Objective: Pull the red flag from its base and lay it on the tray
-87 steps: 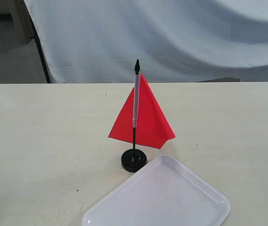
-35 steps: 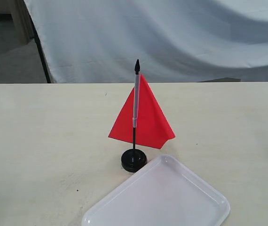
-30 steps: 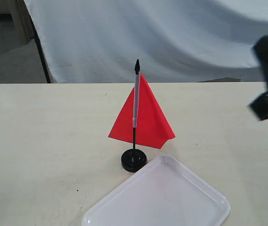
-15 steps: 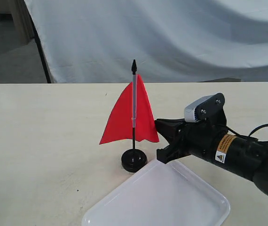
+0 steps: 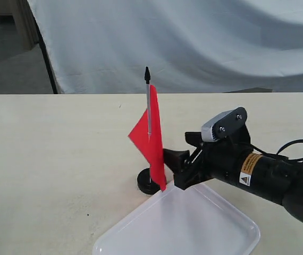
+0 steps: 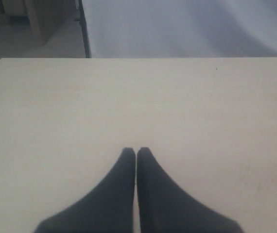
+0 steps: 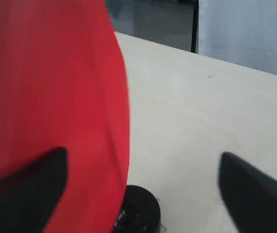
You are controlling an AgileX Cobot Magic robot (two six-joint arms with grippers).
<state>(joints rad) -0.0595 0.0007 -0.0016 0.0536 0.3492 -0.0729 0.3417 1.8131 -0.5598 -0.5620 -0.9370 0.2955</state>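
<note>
L claw: fingers pressed together, nothing held, over bare table; flag not in its view. Red flag upright in its base, just ahead of R claw. R claw spread wide, empty. Base sits between its fingers; cloth drapes over one finger, pole hidden behind cloth. Tray just below claw. Risk (est.): closing now pinches cloth, not pole, so grip slips or base tips w/ flag.

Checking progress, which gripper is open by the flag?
The right gripper: its jaws are spread wide by the red flag; the left gripper is shut.
</note>
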